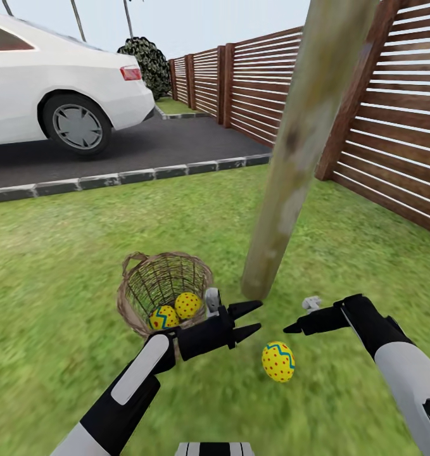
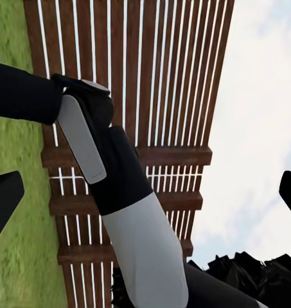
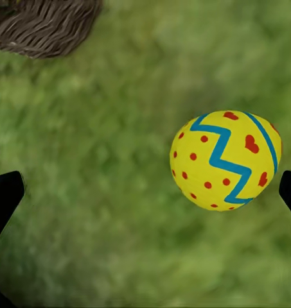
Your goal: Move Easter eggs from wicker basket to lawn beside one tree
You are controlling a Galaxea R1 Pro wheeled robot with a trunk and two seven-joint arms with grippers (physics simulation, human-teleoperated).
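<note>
The wicker basket (image 1: 142, 283) stands on the lawn (image 1: 69, 253) just left of the tree (image 1: 303, 139), whose trunk meets the grass close by. Two yellow Easter eggs (image 1: 164, 317) (image 1: 188, 305) lie inside the basket. A third egg (image 1: 278, 361) rests on the grass in front of the trunk, and the right wrist view has it (image 3: 225, 160) on the lawn beyond the fingers. My left gripper (image 1: 246, 320) hangs open and empty beside the basket's right rim. My right gripper (image 1: 296, 327) is open and empty above the loose egg.
A brown slatted fence (image 1: 392, 126) runs behind and right of the tree. A dark driveway (image 1: 145, 149) with a grey kerb (image 1: 113, 179) and a white car (image 1: 56, 88) lies beyond the lawn. Open grass stretches to the left and in front.
</note>
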